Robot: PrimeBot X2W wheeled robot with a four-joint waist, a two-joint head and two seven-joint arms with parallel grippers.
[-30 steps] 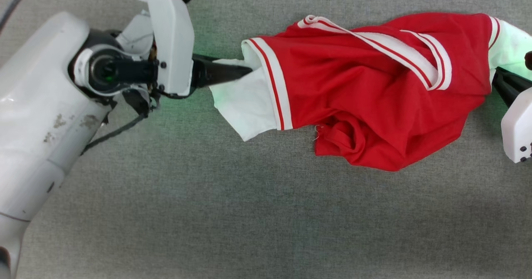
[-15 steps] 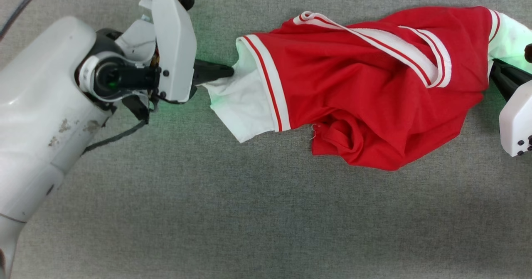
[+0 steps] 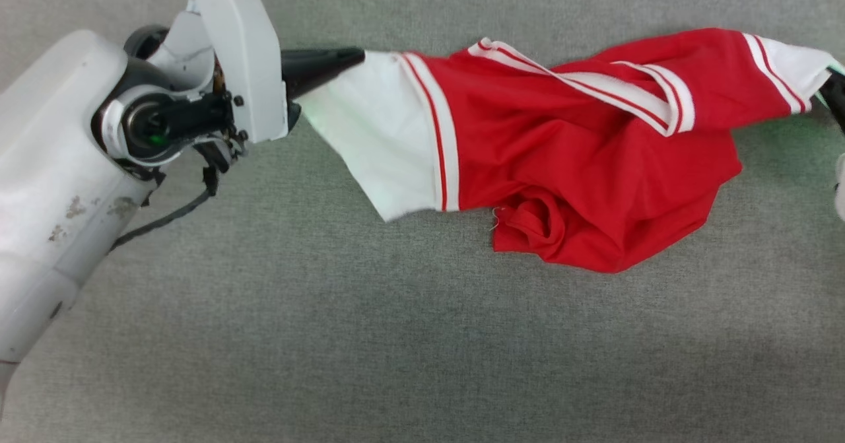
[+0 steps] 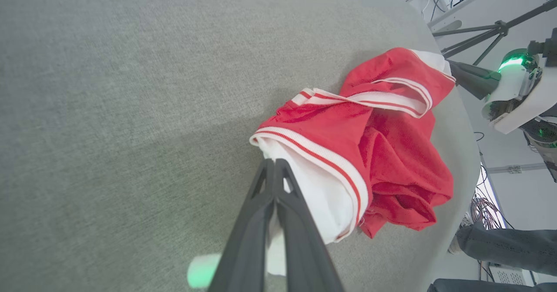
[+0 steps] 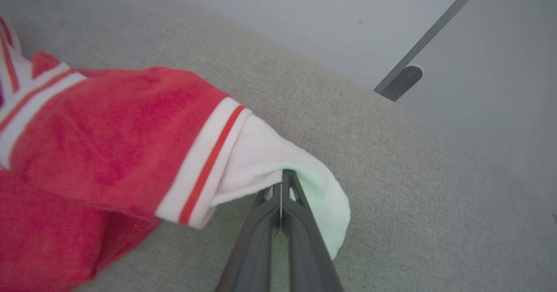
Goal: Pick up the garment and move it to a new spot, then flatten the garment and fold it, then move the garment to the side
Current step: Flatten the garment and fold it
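The garment (image 3: 568,166), a red jersey with white sleeve panels and striped trim, lies stretched across the grey table. My left gripper (image 3: 356,55) is shut on the white sleeve at the garment's left end, lifting it a little. From the left wrist, the closed fingers of the left gripper (image 4: 275,163) pinch the white cloth of the garment (image 4: 383,152). My right gripper (image 5: 283,174) is shut on the other white sleeve of the garment (image 5: 109,122). In the head view the right gripper (image 3: 830,86) sits at the right edge, mostly cut off.
Grey cloth-covered table (image 3: 396,337) spreads under everything, with wide free room in front of the garment. The table's curved edge (image 4: 465,126) lies just past the garment in the left wrist view. A tripod (image 4: 491,31) and a person's legs (image 4: 504,244) stand beyond it.
My left gripper has shut on the left white sleeve and pulled it up and outward. The garment has been drawn longer and flatter between the two grippers; the right sleeve has moved rightward.
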